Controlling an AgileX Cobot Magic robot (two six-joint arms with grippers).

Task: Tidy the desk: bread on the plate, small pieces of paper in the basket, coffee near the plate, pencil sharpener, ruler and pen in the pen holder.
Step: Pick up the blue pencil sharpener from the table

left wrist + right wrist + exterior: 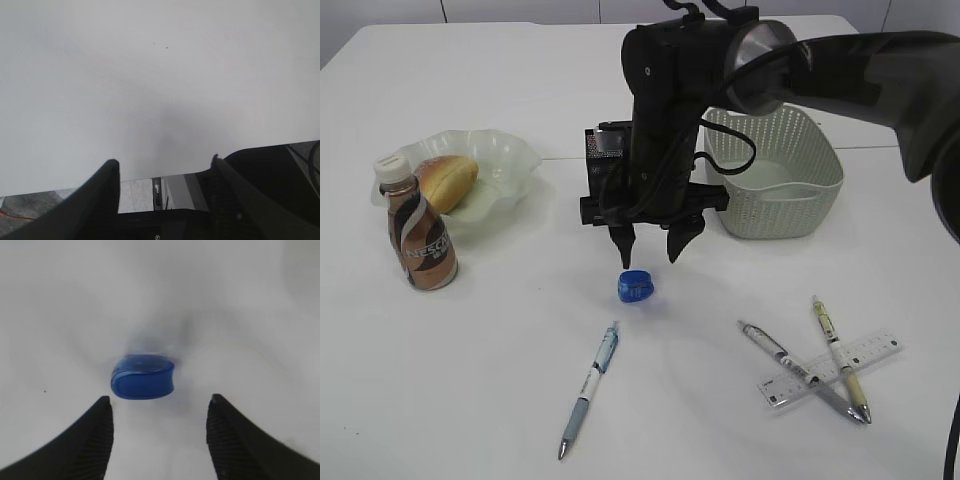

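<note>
The white desk (500, 400) fills nearly every view. At 2 o'clock sits the basket (775, 185), its long axis running left to right, with the pen holder (603, 150) just beside it at 12, mostly hidden behind the right arm. At 9 o'clock the bread (447, 181) lies slantwise on the plate (505, 160), with the coffee (418, 235) upright in front of it. The ruler (840, 366) lies at 4 o'clock, slanting up to the right, crossed by two pens. The right gripper (653, 248) hangs spread just above the blue pencil sharpener (634, 286) at centre. The left gripper (165, 170) is spread over bare desk.

My left gripper (165, 167) hangs over the bare white desk (150, 75), its jaws spread apart and holding nothing.
</note>
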